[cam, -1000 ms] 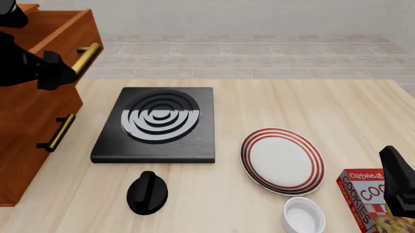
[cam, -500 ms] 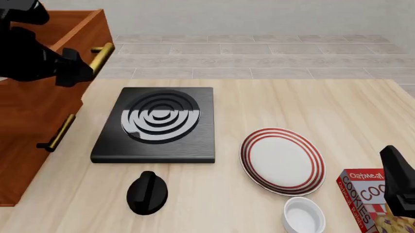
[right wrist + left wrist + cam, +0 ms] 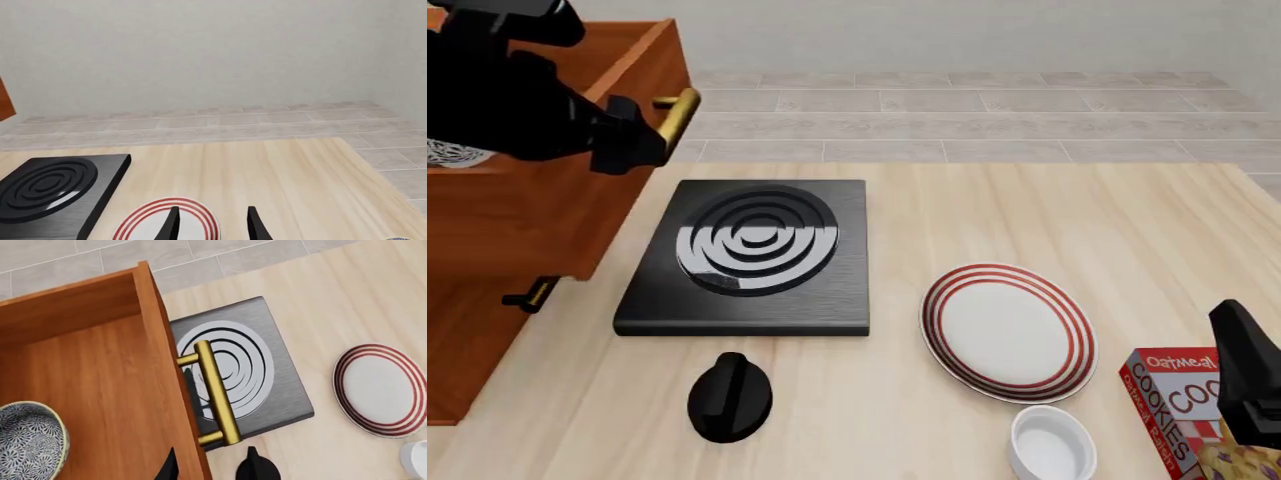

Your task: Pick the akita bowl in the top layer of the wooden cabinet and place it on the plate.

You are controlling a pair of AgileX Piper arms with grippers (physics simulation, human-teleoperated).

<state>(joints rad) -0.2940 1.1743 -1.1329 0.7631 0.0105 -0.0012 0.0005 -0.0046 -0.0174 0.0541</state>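
The wooden cabinet (image 3: pixel 481 300) stands at the left, its top layer (image 3: pixel 554 200) pulled out over the table. In that drawer lies the akita bowl (image 3: pixel 30 440), blue-and-white patterned; the front view shows only a sliver of the bowl (image 3: pixel 451 152) behind the left arm. My left gripper (image 3: pixel 212 467) is open, its fingers straddling the drawer's front panel at the end of the brass handle (image 3: pixel 215 392). The red-ringed plate (image 3: pixel 1008 330) sits right of centre. My right gripper (image 3: pixel 212 225) hangs open and empty by the cookie box near the front right.
A black square stove (image 3: pixel 747 255) lies between cabinet and plate, with a black knob-shaped object (image 3: pixel 731 397) in front of it. A plain white small bowl (image 3: pixel 1052 445) and a cookie box (image 3: pixel 1194 410) sit at the front right, beside the right arm (image 3: pixel 1244 385).
The top drawer has slid further out to the right, and my left gripper has moved with its handle. A sliver of the bowl now shows. The right arm has stayed still.
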